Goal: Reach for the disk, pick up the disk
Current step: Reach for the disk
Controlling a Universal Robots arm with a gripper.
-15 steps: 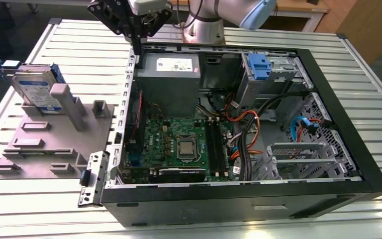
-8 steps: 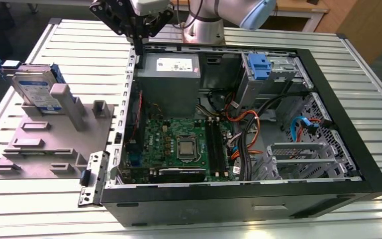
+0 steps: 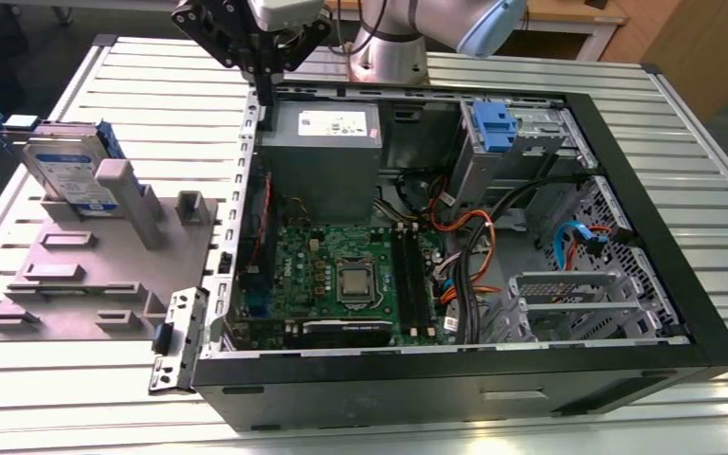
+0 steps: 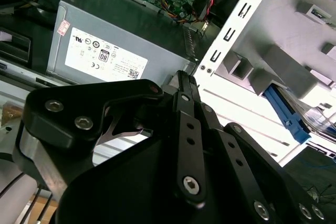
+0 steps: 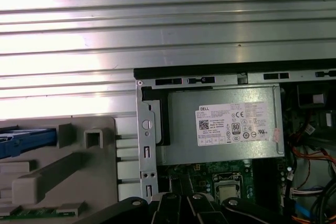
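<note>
Gripper [image 3: 263, 95] hovering over the computer case's [image 3: 465, 379] far corner.
It is clenching nothing; the disk [image 3: 67, 172] is standing in the grey holder [image 3: 86, 275], well apart on the exterior view's left.

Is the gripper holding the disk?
No: the disk stands in the grey fixture at the exterior view's left, while the gripper hangs apart from it over the edge of the computer case.

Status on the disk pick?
Tool shut, empty, over black computer case's corner. Silver-grey rectangular hard disk upright in grey plastic stand, untouched. Nothing between them.
</note>
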